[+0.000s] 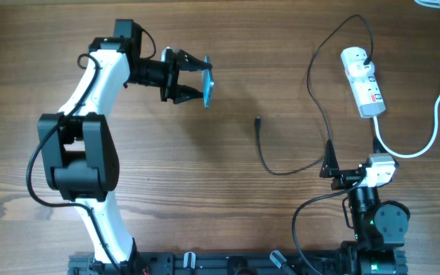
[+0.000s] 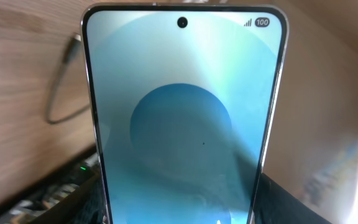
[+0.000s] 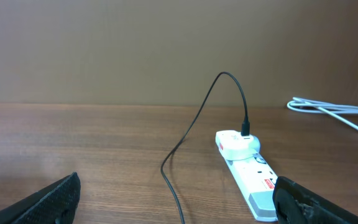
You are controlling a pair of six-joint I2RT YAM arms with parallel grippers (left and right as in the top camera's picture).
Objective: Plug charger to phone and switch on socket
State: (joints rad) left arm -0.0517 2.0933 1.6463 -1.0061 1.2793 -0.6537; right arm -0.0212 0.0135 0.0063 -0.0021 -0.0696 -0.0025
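**Overhead and 2 wrist views.** A brown wood-grain counter (image 1: 228, 229) carries the work. The white-and-black left arm (image 1: 90, 145) reaches to mid-counter. Its jaws are clenched on the slim rectangular phone with a teal-cyan screen (image 1: 208, 82), held edge-on to the overhead camera and well apart from every cable. The compact black right arm (image 1: 373, 218) sits folded at the near edge, its jaws released and spread wide, grasping nothing.

The short white oblong power-strip socket with red switch marks (image 1: 363, 80) lies at the far right, and its thick white cord (image 1: 434, 114) loops off beside it. Whether the switch is on cannot be told. The long thin black charger cable (image 1: 309, 76) is already plugged into the socket's far end. It arcs away, runs just beside the right jaws and ends in a small plug tip (image 1: 258, 120) lying loose mid-counter, between the 2 arms.

**Hazards, as judged:**
1. The phone's front camera hole points away from the left jaws, so the charging port probably lies at the gripped end, where the jaws may block the tip.
2. A phone pinched at 1 end may pivot or slip under insertion force.
3. The cable beside the right jaws may snag as that arm moves, dragging the light socket or unseating its plug.
4. The small tip may twist in the grasp and miss the port.
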